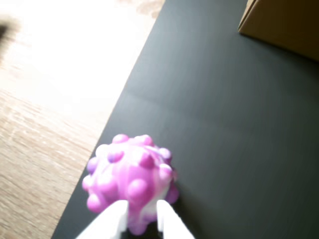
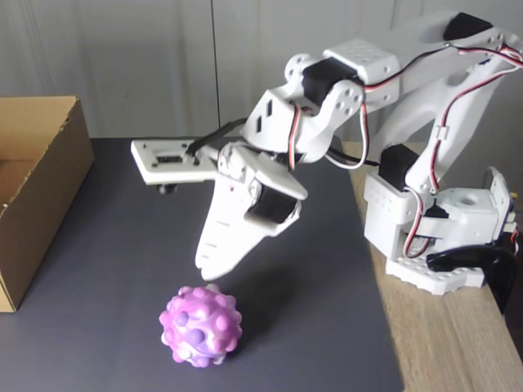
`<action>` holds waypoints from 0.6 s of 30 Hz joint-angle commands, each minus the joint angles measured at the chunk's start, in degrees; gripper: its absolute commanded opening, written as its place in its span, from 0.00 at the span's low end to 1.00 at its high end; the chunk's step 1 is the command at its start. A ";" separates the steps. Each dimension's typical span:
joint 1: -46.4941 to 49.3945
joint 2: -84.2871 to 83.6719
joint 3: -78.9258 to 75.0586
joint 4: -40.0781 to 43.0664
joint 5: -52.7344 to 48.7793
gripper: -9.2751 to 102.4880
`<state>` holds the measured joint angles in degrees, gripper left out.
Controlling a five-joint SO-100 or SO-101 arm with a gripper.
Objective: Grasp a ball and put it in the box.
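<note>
The pink and purple bumpy ball [image 2: 201, 325] rests on the black mat, near its front edge in the fixed view. In the wrist view the ball [image 1: 130, 177] lies low in the frame, close to the mat's left edge. My white gripper [image 2: 208, 274] hangs just above the ball, pointing down at it, tips a little short of its top. The gripper [image 1: 142, 213] is open by a narrow gap in the wrist view, with the ball showing between and beyond the two fingertips. The brown cardboard box [image 2: 41, 196] stands at the mat's far left, its corner [image 1: 284, 25] at the wrist view's top right.
The black mat [image 2: 319, 327] covers the work area and lies on a wooden table [image 2: 449, 343]. The arm's base [image 2: 441, 237] is mounted at the right edge. Bare mat stretches between the ball and the box.
</note>
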<state>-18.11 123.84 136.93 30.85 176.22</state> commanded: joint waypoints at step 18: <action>3.96 -6.94 -2.99 -5.01 3.78 0.48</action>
<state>-14.50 117.33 136.58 27.42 179.47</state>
